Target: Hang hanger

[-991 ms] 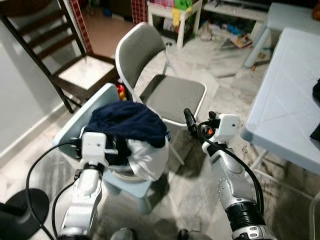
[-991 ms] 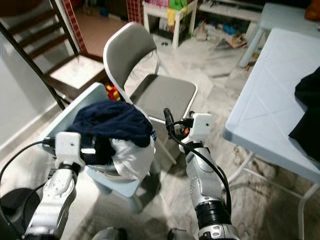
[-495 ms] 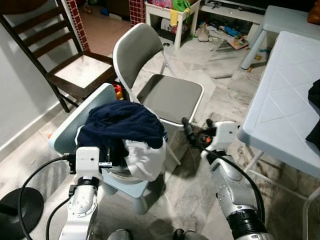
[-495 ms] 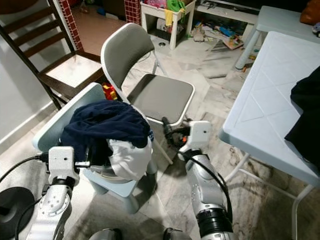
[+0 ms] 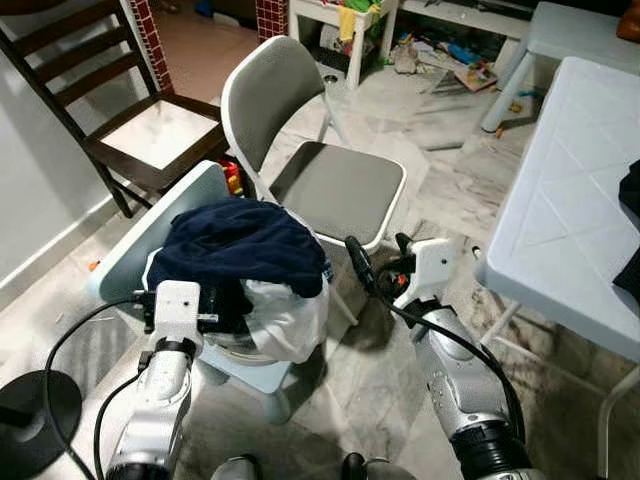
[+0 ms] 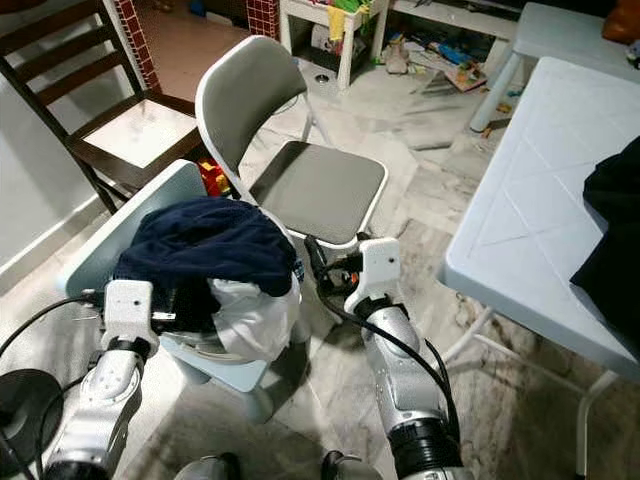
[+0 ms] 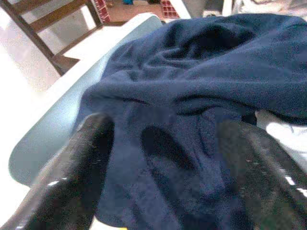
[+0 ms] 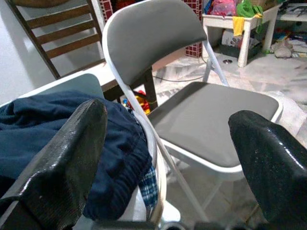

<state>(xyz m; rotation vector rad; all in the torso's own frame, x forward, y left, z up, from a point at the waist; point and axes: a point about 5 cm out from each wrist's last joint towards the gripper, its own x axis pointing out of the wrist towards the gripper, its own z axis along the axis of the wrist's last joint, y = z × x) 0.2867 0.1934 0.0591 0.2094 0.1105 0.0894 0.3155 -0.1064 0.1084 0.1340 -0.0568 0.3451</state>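
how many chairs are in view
3: a dark wooden chair at far left by the wall, a grey folding chair in the middle, and a small pale chair under the clothes. Others may be hidden.

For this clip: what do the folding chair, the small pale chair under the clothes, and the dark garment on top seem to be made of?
Folding chair: white tubular frame, probably painted metal; grey padded seat and back, matte, fabric or vinyl.
Small pale chair: smooth, one-piece blue-grey shell, likely moulded plastic.
Dark garment: navy, soft and crumpled with a fuzzy matte face in the left wrist view, probably fleece or jersey knit. It lies over a white cloth.
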